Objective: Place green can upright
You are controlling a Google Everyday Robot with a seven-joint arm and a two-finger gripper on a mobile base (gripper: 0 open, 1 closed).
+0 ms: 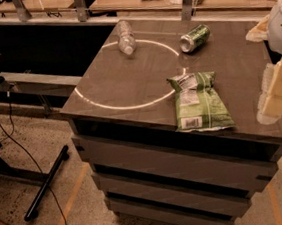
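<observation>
The green can lies on its side near the far edge of the grey cabinet top, its silver top facing front-left. My gripper is at the right edge of the view, pale and yellowish, hanging over the cabinet's right side. It is well in front of and to the right of the can, not touching it, and holds nothing that I can see.
A flat green snack bag lies near the front edge, left of the gripper and in front of the can. A clear plastic bottle lies on its side at the far left. A bright ring of light marks the top. Desks stand behind; a chair base is on the floor at left.
</observation>
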